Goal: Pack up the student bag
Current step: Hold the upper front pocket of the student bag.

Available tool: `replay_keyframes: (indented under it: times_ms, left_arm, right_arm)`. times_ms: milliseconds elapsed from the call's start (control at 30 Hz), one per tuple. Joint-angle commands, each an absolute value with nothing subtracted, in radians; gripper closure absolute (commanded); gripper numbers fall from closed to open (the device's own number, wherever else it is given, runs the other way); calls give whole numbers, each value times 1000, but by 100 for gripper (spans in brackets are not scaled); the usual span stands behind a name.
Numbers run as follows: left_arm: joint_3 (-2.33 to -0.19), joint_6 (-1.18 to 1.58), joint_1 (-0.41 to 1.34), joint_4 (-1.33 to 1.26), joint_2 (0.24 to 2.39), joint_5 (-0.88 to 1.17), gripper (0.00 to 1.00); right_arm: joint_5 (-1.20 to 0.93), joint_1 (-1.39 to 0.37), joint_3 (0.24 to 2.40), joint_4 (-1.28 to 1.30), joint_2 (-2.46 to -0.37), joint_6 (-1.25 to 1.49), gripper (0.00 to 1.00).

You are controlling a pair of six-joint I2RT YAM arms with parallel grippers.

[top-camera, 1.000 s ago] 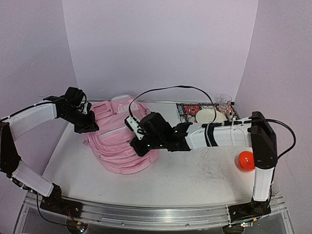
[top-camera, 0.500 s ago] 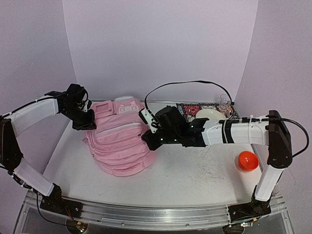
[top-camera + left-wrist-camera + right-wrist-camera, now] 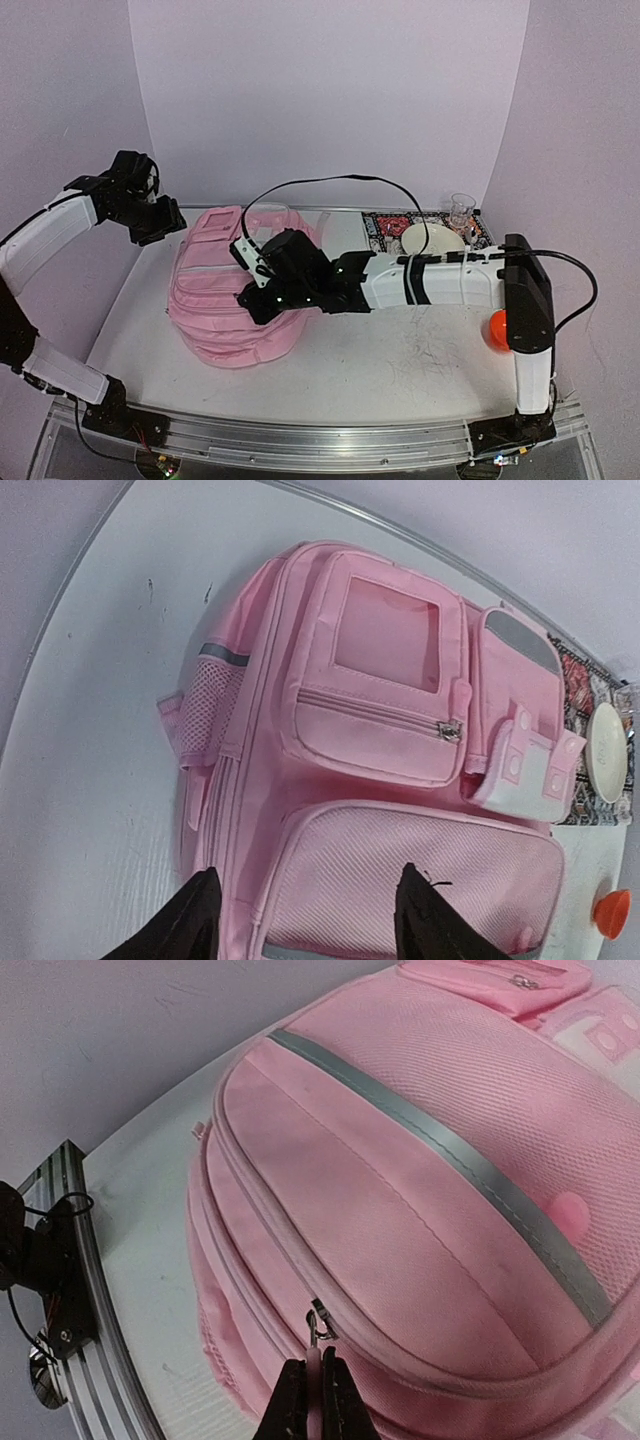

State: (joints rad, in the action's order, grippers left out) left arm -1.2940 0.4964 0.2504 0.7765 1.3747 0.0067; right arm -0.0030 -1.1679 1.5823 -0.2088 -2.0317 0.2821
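Pinching the student bag (image 3: 430, 1150) zip pull (image 3: 318, 1328), right jaws clamped

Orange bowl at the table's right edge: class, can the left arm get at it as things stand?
Probably not. The left gripper hangs open at far left; the student bag and the outstretched right arm lie between it and the orange bowl.
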Motion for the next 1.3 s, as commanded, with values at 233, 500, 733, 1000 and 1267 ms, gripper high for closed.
replay_keyframes:
  times_ms: [233,500,733,1000,1267]
  left_arm:
    - [-1038,794,252,745,1117,234,34]
    - [-778,1061,285,545,984,402,34]
    - [-696,1236,367,451,924,366,34]
    - [-657,1313,445,336,964,306,50]
    - [-643,1261,448,337,945,197,100]
  right_arm:
    - [-72,-1204,1794,-274,-2155,330,100]
    - [-62,-1204,1764,-282,-2148,336,100]
    - [-62,-1206,1764,-288,-2150,341,100]
    - [-56,-1206,1754,-290,-2141,337,100]
    - [0,-1204,1637,-286,-2049,303,100]
